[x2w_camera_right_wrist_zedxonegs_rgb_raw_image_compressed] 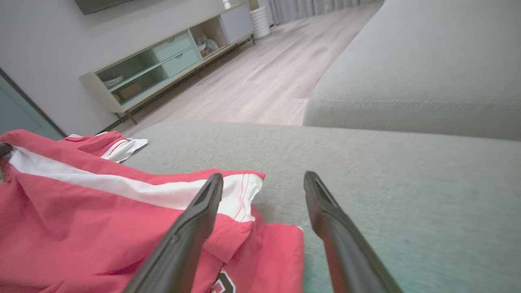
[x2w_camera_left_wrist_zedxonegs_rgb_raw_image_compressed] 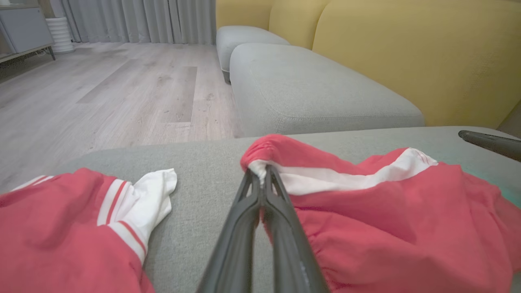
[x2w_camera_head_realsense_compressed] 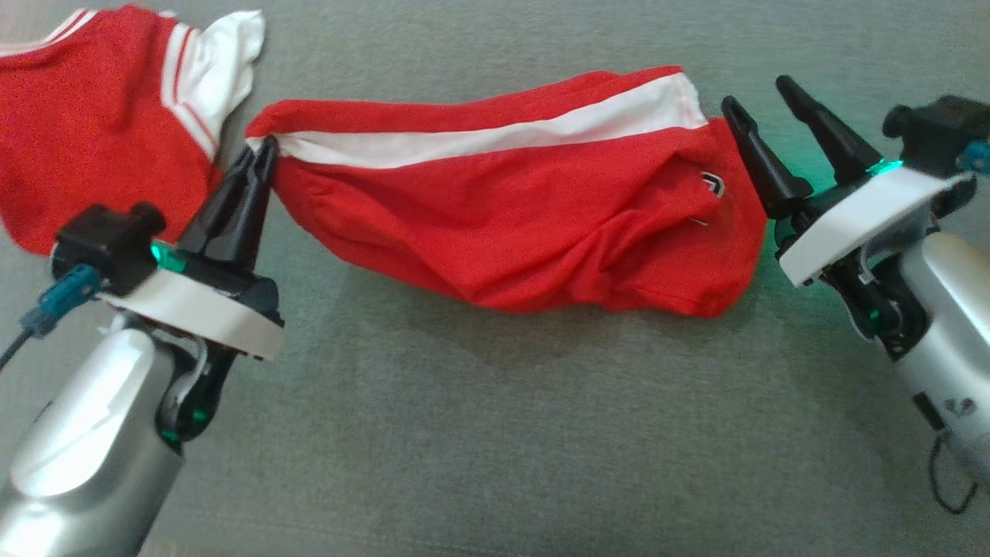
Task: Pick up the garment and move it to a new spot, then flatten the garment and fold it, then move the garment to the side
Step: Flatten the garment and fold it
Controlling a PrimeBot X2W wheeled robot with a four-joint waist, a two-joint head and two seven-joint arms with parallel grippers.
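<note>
From above, the red shorts (x2w_camera_head_realsense_compressed: pixel 526 224) lie stretched across the grey sofa seat (x2w_camera_head_realsense_compressed: pixel 495 433), their white side stripe running the whole length. The left hand (x2w_camera_head_realsense_compressed: pixel 259 158) is clenched on the gathered waistband end, and the right hand (x2w_camera_head_realsense_compressed: pixel 756 93) stands released, fingers spread, just beside the opposite hem without gripping it. A second red garment with white trim (x2w_camera_head_realsense_compressed: pixel 85 116) lies off to the left, close to the shorts but apart from them. The left wrist camera adds what the overhead look cannot: the bunched band is pinched right between the fingertips, the seat's front edge drops to a pale wood floor (x2w_camera_left_wrist_zedxonegs_rgb_raw_image_compressed: pixel 122 93), another grey seat (x2w_camera_left_wrist_zedxonegs_rgb_raw_image_compressed: pixel 317 89) sits beyond, and a yellow backrest (x2w_camera_left_wrist_zedxonegs_rgb_raw_image_compressed: pixel 407 53) closes off the far right. The right wrist camera shows one finger lying over the hem's white panel and the other over bare cushion, a small emblem (x2w_camera_right_wrist_zedxonegs_rgb_raw_image_compressed: pixel 224 283) on the cloth below, and a low cabinet (x2w_camera_right_wrist_zedxonegs_rgb_raw_image_compressed: pixel 163 65) against the wall. Bare cushion lies in front of the shorts and out past the right hand.
</note>
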